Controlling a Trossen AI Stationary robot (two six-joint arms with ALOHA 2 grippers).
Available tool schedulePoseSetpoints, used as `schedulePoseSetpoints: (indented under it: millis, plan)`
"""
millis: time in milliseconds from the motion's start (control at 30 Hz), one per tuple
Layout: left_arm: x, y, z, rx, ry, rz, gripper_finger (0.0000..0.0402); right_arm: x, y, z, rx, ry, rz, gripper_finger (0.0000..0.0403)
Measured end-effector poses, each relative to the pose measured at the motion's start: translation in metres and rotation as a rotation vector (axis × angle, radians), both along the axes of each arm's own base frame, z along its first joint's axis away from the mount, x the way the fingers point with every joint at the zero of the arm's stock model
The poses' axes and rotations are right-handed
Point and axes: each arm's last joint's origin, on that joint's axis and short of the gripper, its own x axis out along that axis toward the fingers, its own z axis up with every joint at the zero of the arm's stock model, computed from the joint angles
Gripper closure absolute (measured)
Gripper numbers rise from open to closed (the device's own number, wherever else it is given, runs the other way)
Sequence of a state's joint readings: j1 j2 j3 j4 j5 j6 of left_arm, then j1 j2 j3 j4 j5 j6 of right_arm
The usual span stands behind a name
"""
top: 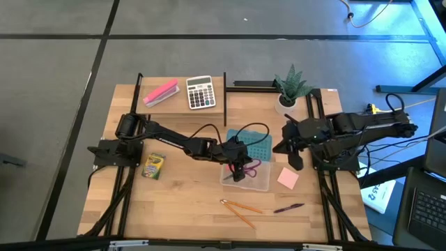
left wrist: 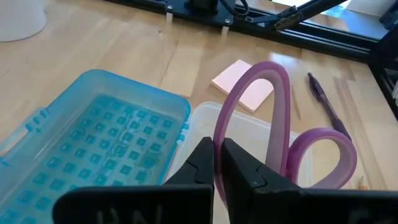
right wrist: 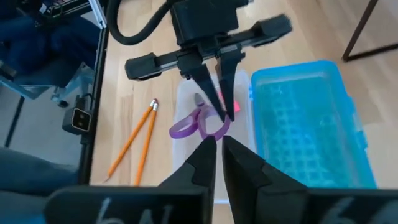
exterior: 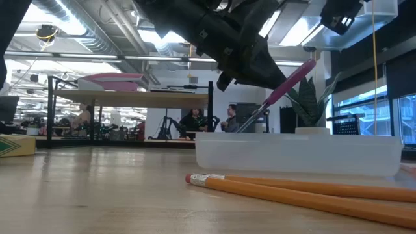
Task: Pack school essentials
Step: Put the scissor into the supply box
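My left gripper [top: 239, 166] hangs over the clear plastic box [top: 259, 183] at mid-table, shut on the purple-handled scissors [top: 252, 167]. In the low view the scissors [exterior: 286, 84] slant, handles up and blades down inside the box [exterior: 292, 156]. My right gripper [right wrist: 219, 143] is shut and empty, hovering to the right of the box. The blue lid [top: 256, 143] lies flat behind the box. The pink notepad [top: 288, 178], two orange pencils [top: 240, 209], purple pen [top: 288, 208] and crayon box [top: 153, 166] lie on the table. My left gripper pinches the larger loop of the scissors' handle [left wrist: 219, 134] between its two fingers, coming from above and pointing down. The scissors are tilted, the second loop [left wrist: 320, 155] sticking out beside the fingers. The blades [exterior: 250, 123] reach down into the clear box.
A raised shelf at the far edge carries the grey calculator [top: 201, 92] and a long pink block [top: 160, 93]. A potted plant [top: 291, 87] stands far right. Black frame rails run along both sides of the table. People sit in the room beyond.
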State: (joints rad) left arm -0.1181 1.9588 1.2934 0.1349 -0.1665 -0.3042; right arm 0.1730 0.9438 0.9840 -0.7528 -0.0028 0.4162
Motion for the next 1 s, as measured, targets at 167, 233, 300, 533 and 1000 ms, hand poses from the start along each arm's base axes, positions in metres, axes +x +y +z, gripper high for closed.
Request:
schedulePoseSetpoints:
  millis: [167,233,300,533,1000]
  plan:
    - [0.000,0.001,0.000,0.008,0.000,-0.003,0.0399,0.006,0.001,-0.005,0.042,0.038,-0.030,0.0337]
    - [0.000,0.001,0.000,0.020,0.000,-0.010,0.0400,0.009,0.002,-0.007,0.059,0.053,-0.047,0.0315]
    - [0.000,0.001,0.000,0.025,0.000,-0.006,0.0399,0.011,0.002,-0.009,0.100,0.073,-0.072,0.0292]
    - [0.000,0.001,0.000,0.027,0.000,-0.005,0.0400,0.028,0.001,-0.023,0.277,0.187,-0.241,0.0260]
    - [0.000,0.001,0.000,0.053,0.002,-0.014,0.0400,0.065,-0.004,-0.061,0.389,0.388,-0.259,0.0260]
